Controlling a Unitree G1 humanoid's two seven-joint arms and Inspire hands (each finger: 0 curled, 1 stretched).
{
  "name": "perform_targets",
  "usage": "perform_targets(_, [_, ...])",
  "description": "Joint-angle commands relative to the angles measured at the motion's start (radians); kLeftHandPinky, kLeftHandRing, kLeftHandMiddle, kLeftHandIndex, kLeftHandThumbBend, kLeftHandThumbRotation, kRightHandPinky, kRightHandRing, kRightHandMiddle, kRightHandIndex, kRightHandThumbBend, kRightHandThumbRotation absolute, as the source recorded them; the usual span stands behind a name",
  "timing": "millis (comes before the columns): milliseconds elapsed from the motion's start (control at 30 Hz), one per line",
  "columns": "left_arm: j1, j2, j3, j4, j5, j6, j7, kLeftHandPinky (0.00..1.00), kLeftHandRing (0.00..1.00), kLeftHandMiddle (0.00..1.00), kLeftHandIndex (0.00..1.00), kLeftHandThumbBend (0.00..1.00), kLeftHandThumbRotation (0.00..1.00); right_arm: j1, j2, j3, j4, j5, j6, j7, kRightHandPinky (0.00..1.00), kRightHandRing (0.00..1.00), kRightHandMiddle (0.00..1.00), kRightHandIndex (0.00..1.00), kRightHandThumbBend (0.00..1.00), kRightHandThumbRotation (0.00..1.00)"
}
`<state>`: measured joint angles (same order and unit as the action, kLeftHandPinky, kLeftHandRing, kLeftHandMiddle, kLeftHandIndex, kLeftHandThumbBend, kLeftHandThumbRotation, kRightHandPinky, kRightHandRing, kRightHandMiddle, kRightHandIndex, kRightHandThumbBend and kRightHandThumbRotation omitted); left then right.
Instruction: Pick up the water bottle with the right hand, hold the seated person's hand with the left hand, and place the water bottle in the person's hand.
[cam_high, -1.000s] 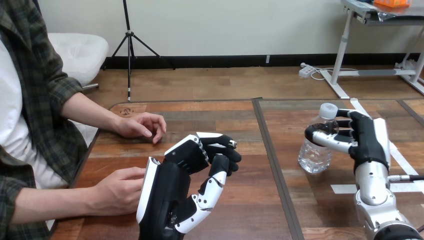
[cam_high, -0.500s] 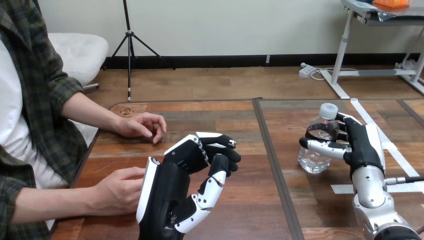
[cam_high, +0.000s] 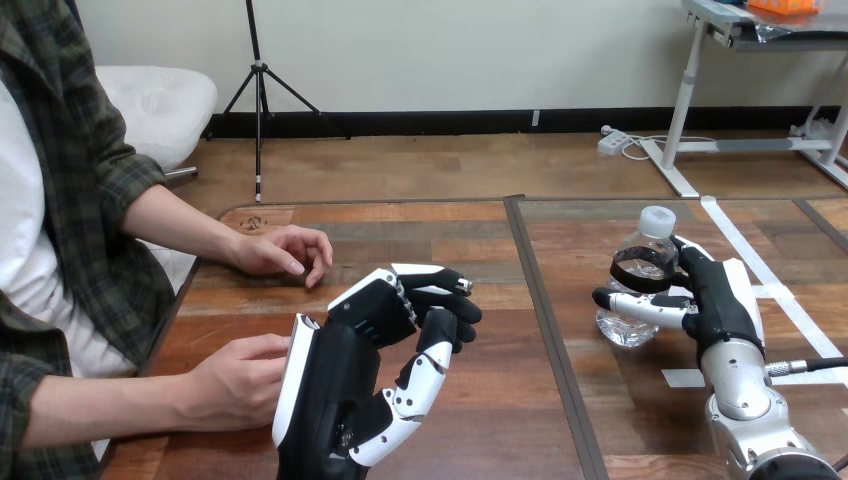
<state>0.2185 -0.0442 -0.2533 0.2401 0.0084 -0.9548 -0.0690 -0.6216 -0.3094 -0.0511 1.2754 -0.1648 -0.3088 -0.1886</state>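
Observation:
A clear plastic water bottle (cam_high: 646, 243) with a white cap stands upright on the right half of the wooden table (cam_high: 490, 400). My right hand (cam_high: 722, 300) is on it from the right: the thumb crosses its front low down and the fingers curl round its middle. My left hand (cam_high: 340, 365) is raised at the lower centre-left with its fingers curled and nothing in them. One of the person's hands (cam_high: 232, 382) rests on the table right against the back of my left hand. Further back, the person's other hand (cam_high: 284, 250) lies loosely curled on the table.
A dark seam (cam_high: 545, 310) runs front to back across the table between my two hands. Strips of white tape (cam_high: 770, 290) lie on the table to the right of the bottle. The person's forearms (cam_high: 110, 405) reach in from the left edge.
My right hand has slid lower and slightly nearer on the bottle, and its thumb now crosses the bottle's lower part. The bottle, my left hand and the person's hands have not moved.

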Motion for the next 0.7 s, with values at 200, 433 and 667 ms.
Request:
perform_targets(200, [-0.005, -0.025, 0.002, -0.008, 0.006, -0.021, 0.005, 0.39, 0.48, 0.53, 0.57, 0.22, 0.24, -0.1, 0.007, -0.002, 0.005, 0.001, 0.016, 0.0, 0.85, 0.9, 0.93, 0.9, 0.77, 0.02])
perform_targets(433, [-0.005, -0.024, 0.003, -0.005, 0.007, -0.026, 0.005, 0.39, 0.48, 0.53, 0.57, 0.22, 0.24, -0.104, 0.013, -0.001, 0.009, 0.0, 0.021, -0.004, 0.85, 0.9, 0.92, 0.91, 0.77, 0.03])
perform_targets(667, [-0.008, -0.023, 0.005, 0.001, 0.009, -0.033, 0.006, 0.39, 0.48, 0.53, 0.57, 0.21, 0.23, -0.11, 0.019, -0.007, 0.015, 0.006, 0.022, -0.003, 0.84, 0.89, 0.92, 0.9, 0.76, 0.02])
